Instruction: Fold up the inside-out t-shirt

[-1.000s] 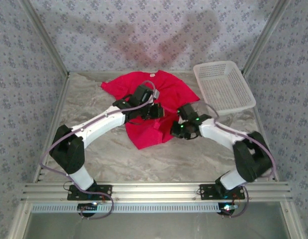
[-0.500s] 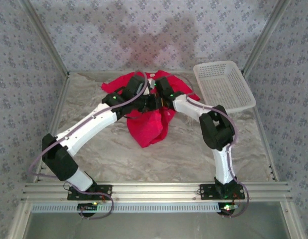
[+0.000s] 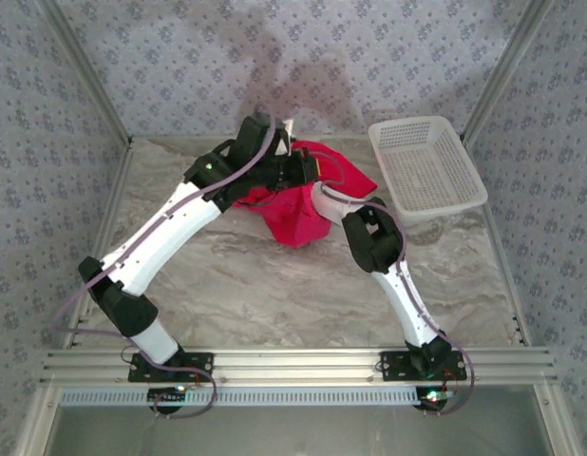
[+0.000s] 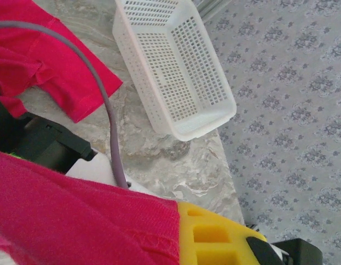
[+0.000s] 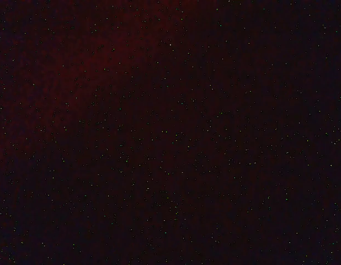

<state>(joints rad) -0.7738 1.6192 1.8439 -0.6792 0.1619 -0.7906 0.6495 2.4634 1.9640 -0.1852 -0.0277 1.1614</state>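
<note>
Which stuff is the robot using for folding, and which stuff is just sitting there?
For the job: red t-shirt, bunched up in the middle.
Just lying about: white mesh basket, empty, off to the right.

The table (image 3: pixel 274 285) has a pale, marble-patterned top with an aluminium rail (image 3: pixel 293 362) along its near edge. A red t-shirt (image 3: pixel 298 220) lies bunched at the far middle, one flap of it spread flat on the marble toward the right. A white mesh basket (image 3: pixel 426 163) stands at the far right corner, just beside that flap but not touching it.
</note>
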